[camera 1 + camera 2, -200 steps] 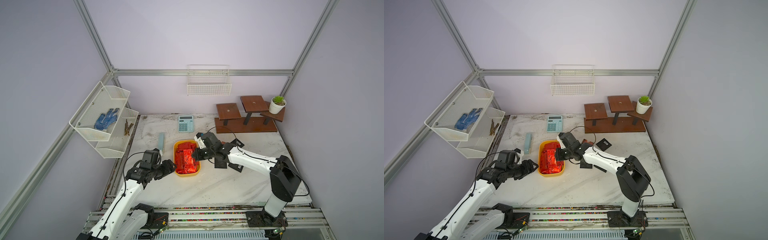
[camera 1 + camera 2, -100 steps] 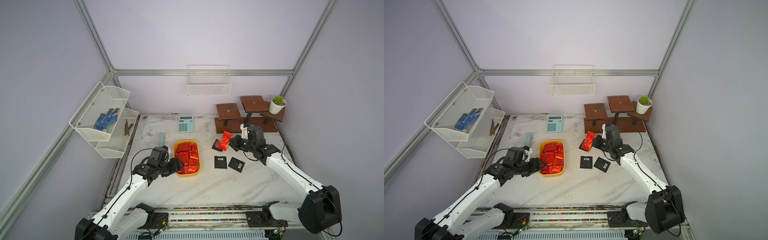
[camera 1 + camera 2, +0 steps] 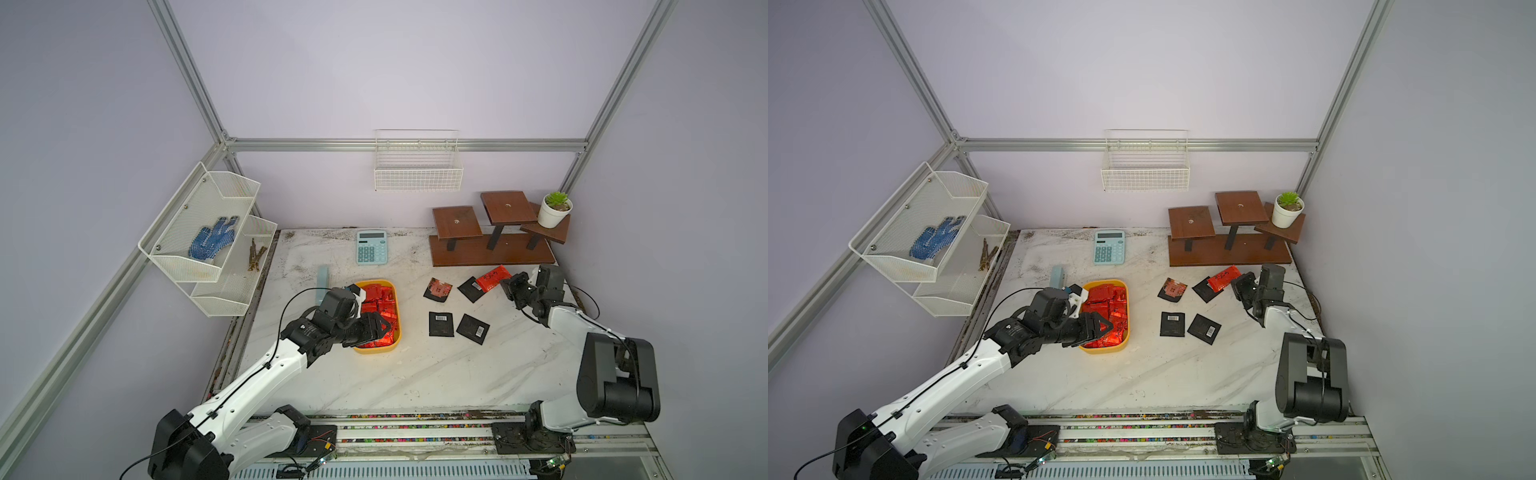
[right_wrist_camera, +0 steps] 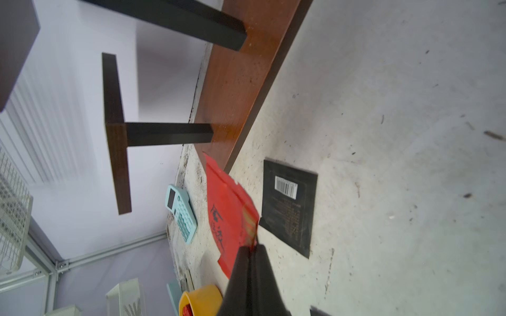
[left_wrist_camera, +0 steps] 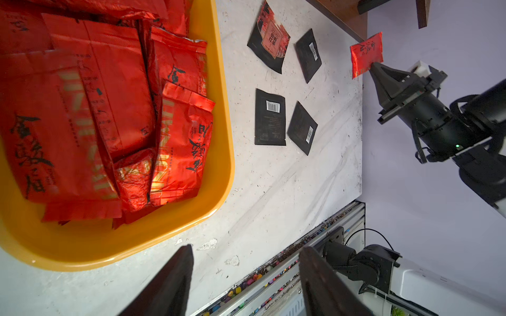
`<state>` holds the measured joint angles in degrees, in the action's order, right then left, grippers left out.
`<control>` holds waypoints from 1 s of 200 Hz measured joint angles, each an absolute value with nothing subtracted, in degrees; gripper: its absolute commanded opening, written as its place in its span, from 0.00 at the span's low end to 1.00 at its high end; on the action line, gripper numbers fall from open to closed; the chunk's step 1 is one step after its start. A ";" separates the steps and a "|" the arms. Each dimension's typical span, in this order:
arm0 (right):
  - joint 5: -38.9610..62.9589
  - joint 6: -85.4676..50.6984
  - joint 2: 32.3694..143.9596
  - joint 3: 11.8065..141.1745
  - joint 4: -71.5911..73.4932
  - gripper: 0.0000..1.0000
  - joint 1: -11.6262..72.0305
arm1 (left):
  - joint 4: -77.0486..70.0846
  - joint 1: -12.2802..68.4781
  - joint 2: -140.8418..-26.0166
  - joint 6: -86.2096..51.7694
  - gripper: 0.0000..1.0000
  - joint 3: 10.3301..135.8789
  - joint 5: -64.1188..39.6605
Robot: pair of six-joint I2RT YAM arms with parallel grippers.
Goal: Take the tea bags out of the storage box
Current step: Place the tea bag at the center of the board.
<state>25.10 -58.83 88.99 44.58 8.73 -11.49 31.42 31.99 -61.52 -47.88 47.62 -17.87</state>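
Right fingers (image 3: 505, 285): pinched shut on the right end of a red sachet (image 3: 493, 277), far right of the table (image 3: 415, 374), just near of the wooden stand (image 3: 490, 252).
Red sachet: long axis left-right, free end pointing left; crinkly foil with black script, held off the table.
Left fingers (image 3: 385, 327): parted, holding nothing, above the near end of the storage box (image 3: 376, 350).
Storage box: yellow tub, long axis near-far, mid-table, heaped with red tea bags (image 3: 380, 301).
Between box and right fingers: three black sachets (image 3: 441, 323) and a reddish-brown square (image 3: 437, 289), lying flat.
Far of the box: calculator (image 3: 371, 247).
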 measured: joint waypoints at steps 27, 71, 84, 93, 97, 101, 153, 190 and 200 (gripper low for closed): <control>26.04 -64.10 97.32 44.73 15.35 0.00 -13.65 | 31.05 32.27 -60.93 -48.75 0.65 47.27 -17.76; 25.30 -68.03 101.86 46.50 20.14 0.00 -15.03 | 31.55 32.29 -57.43 -49.06 0.65 45.65 -17.50; 25.12 -68.82 102.89 47.66 21.56 0.00 -15.18 | 31.88 32.29 -56.60 -49.15 0.65 45.17 -17.32; 25.15 -69.25 103.92 48.49 22.31 0.00 -15.35 | 32.38 32.29 -56.18 -49.36 0.65 44.99 -17.19; 25.12 -69.41 104.31 48.80 22.61 0.05 -15.42 | 32.49 32.29 -56.03 -49.43 0.65 44.93 -17.10; 25.12 -69.45 104.79 49.06 22.83 0.10 -15.53 | 32.49 32.29 -55.86 -49.52 0.65 44.86 -17.08; 24.84 -67.59 105.60 48.97 22.09 0.49 -16.67 | 34.20 32.29 -53.32 -50.41 0.68 44.75 -14.37; 25.39 -62.76 98.10 45.10 18.65 0.46 -16.78 | 35.57 32.21 -52.51 -50.37 0.71 44.75 -11.16; 25.71 -61.10 95.35 43.99 17.76 0.46 -16.53 | 35.77 31.90 -52.73 -50.17 0.71 44.75 -10.57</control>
<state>25.71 -61.10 95.35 43.99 17.76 -16.53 35.77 31.90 -52.73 -50.17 44.75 -10.57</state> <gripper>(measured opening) 0.464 0.706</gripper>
